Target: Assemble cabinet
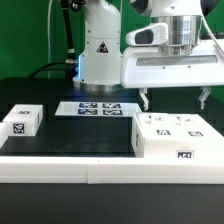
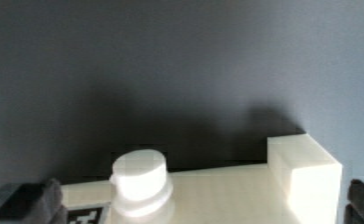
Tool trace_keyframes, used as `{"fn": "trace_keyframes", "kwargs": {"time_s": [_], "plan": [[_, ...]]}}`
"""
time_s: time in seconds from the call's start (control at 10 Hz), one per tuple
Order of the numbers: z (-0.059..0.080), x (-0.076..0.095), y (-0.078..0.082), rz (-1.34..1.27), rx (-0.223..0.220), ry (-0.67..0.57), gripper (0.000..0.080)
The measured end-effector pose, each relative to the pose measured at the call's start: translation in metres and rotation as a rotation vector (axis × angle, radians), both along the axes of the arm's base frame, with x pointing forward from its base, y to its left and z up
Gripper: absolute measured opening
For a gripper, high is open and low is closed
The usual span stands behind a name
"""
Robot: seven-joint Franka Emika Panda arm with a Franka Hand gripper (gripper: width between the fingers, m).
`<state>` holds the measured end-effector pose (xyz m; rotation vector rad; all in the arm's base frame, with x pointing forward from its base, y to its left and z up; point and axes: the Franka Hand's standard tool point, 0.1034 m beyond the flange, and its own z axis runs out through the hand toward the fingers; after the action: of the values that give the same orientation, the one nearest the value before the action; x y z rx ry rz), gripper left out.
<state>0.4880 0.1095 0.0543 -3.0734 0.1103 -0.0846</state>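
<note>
Overhead, the one gripper [image 1: 176, 103] hangs released, its two fingers [image 1: 147, 99] spread wide, just above the one cabinet [image 1: 176, 140], a boxy white plastic piece with square tags. The wrist view shows one rounded white peg [image 2: 140, 180] on it. Bare black table [image 1: 80, 135] lies open beside the cabinet. Beyond it lies one marker board [image 1: 97, 107]; one small tagged block [image 1: 22, 122] sits well apart.

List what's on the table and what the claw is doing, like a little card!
claw: open wide, holding nothing, hanging over the cabinet
cabinet: big white box with tags, on the exterior view's right
small block: white, tagged, on the exterior view's left, apart from the cabinet
marker board: lying flat, farther back
table: black top
</note>
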Motion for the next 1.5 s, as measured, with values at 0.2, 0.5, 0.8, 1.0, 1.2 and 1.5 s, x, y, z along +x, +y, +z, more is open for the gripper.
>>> {"fn": "trace_keyframes", "kwargs": {"time_s": [0.2,0.5,0.8,1.0,1.2,1.5], "plan": [[-0.009,-0.004,-0.004,-0.020,-0.005,0.011,0.0797],[-0.032,-0.010,-0.013,-0.051,-0.026,0.012,0.0797],[-0.038,-0.010,-0.014,-0.056,-0.023,0.007,0.0797],[-0.038,-0.010,-0.014,-0.051,-0.024,0.007,0.0797],[-0.038,-0.010,-0.014,-0.043,-0.024,0.007,0.0797],[-0.047,-0.005,-0.025,-0.003,-0.033,-0.007,0.0797]]}}
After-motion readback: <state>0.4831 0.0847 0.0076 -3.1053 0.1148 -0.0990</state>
